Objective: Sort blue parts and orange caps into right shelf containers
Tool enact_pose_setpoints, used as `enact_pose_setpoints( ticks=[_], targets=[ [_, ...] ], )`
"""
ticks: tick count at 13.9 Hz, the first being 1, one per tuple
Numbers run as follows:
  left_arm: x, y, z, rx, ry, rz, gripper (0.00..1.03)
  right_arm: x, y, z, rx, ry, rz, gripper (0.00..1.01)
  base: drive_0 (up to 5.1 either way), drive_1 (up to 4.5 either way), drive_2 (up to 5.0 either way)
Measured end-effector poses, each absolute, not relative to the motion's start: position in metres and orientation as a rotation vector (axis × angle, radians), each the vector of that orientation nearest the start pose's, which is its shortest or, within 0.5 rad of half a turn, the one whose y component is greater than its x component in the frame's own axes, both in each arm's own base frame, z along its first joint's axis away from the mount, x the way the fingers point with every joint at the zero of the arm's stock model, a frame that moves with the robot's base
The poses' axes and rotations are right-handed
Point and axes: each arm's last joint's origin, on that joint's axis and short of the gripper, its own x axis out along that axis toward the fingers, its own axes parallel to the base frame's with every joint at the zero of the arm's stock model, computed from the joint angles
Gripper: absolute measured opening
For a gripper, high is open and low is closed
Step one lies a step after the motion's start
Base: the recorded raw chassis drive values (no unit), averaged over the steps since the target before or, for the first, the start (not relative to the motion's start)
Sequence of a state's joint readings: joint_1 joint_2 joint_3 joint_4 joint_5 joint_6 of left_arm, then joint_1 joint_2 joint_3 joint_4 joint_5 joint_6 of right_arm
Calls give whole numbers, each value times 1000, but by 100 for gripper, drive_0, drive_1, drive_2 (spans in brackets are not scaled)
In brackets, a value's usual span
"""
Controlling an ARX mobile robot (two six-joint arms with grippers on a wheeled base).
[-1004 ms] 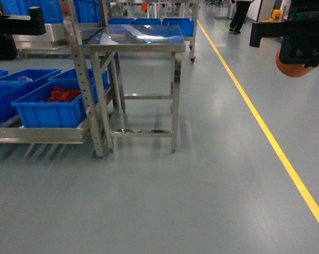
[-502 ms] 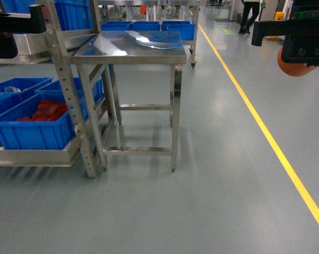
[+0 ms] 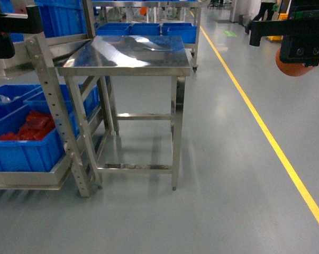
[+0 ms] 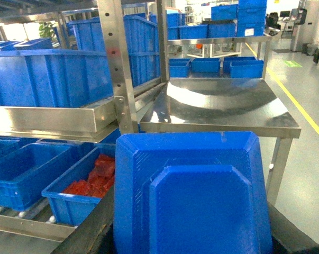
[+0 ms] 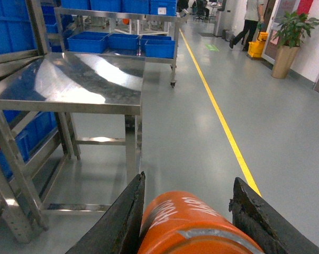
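Observation:
My right gripper (image 5: 188,211) is shut on an orange cap (image 5: 191,225), a cylinder with white print lying between the two dark fingers (image 5: 125,217). In the head view that cap (image 3: 294,66) hangs under the right gripper (image 3: 302,50) at the top right, above the floor. A blue part (image 4: 196,196), a tray-like plastic piece, fills the lower left wrist view with my left gripper (image 4: 193,233) shut on it. The left arm (image 3: 11,26) shows black at the head view's top left. Large deep blue crates (image 4: 48,79) stand on the rack's upper shelf.
A steel table (image 3: 127,53) stands straight ahead beside the rack post (image 3: 53,106). A shallow blue bin (image 3: 21,153) with red pieces sits on the low shelf. A yellow floor line (image 3: 270,137) runs along the right. A person (image 5: 252,21) walks far off.
The table and rack have come closer and grown larger in the head view, sliding down and left. Both grippers keep their loads in the same pose.

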State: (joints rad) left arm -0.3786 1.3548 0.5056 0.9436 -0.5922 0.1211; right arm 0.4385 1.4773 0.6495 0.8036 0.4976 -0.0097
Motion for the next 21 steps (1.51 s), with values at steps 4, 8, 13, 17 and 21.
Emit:
enact_pose_setpoints(
  ticks=[4,8,13,17,21],
  targets=[
    [249,-82,226,76,-71,216,44,276,114,225,-18,17,-58,44,-7,318,-331],
    [249,-84,225,78,-69,207,44,277,112,224,-23,24,-74,44,-366,186,186],
    [249,-83,225,79,-66,211,44,277,113,224,-24,24,-65,44,-481,256,256],
    [249,-83,225,79,-66,214,44,277,113,225,-22,22,-65,44,-499,238,238],
    [249,-83,225,79,-66,214,44,277,113,224,-23,22,-65,44,-495,242,242]
  ],
)
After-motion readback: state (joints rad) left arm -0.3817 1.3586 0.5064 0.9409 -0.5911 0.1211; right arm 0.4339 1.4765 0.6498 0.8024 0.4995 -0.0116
